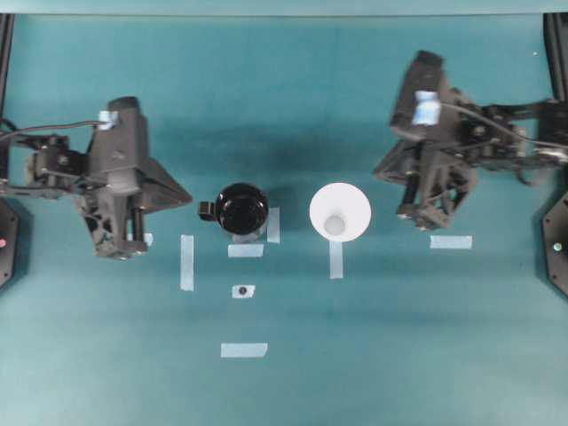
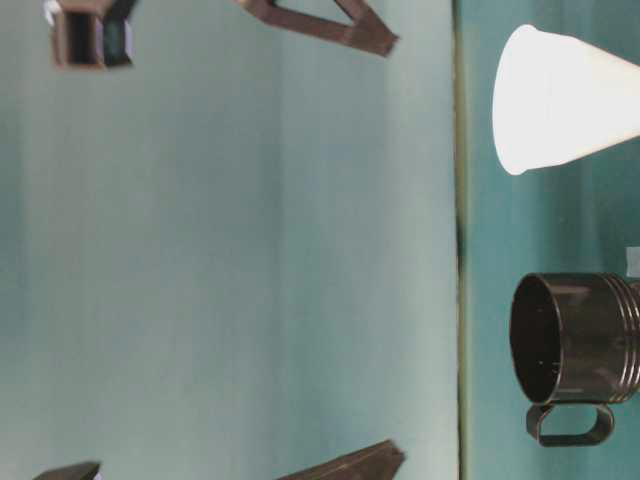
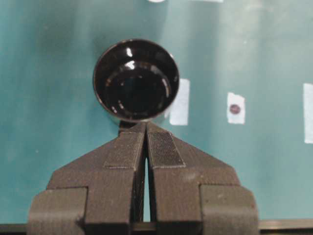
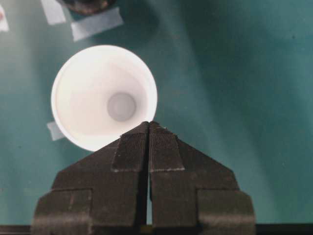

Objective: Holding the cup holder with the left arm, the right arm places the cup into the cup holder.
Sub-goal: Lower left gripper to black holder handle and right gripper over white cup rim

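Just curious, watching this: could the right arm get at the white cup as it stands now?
Probably yes: the cup stands upright, apart from the cup holder, nothing lying between it and the right gripper, though its jaws are shut.

**Even light overhead, soft focus down at table level**

Light is falling evenly across the teal worktop [image 1: 293, 390] in the overhead view, with soft shadows pooling under both arms. The right arm [image 1: 444, 169] is smearing with motion blur while the left arm [image 1: 115, 177] is showing crisper edges. The white cup [image 1: 340, 211] is glowing close to overexposed, its rim losing detail. Highlights are glinting on the glossy cup holder [image 3: 136, 81] in the left wrist view. The table-level view is lying turned on its side, hazy and washed out, arm parts at its edges blurring. In both wrist views the near fingers are reading dark but sharply textured.
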Controlling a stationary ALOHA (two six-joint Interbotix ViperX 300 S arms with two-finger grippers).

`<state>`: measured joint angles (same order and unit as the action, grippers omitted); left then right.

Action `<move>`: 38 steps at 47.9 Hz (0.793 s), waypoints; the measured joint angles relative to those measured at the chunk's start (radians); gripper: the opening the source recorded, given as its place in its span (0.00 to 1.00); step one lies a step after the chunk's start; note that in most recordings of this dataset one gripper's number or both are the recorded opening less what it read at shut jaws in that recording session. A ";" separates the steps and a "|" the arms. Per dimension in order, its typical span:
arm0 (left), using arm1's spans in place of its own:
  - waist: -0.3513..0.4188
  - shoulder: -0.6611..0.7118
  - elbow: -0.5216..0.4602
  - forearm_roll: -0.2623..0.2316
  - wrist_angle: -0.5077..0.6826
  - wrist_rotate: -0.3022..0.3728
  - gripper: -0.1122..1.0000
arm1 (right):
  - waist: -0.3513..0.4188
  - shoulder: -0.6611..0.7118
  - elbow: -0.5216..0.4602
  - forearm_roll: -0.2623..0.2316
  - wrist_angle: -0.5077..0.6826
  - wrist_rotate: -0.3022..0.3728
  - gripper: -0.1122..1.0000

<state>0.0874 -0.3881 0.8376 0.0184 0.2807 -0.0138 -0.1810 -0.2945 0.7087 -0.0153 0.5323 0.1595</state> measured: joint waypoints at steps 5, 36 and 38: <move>0.000 0.018 -0.005 0.000 0.000 0.011 0.13 | -0.002 0.044 -0.029 0.002 0.003 -0.006 0.12; 0.000 0.094 -0.011 0.002 0.008 0.046 0.13 | 0.018 0.187 -0.084 0.000 0.011 -0.008 0.11; 0.000 0.094 -0.011 0.000 0.008 0.049 0.13 | 0.018 0.187 -0.084 0.000 0.011 -0.008 0.11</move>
<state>0.0874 -0.2945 0.8268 0.0184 0.2884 0.0353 -0.1626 -0.1074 0.6243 -0.0153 0.5430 0.1519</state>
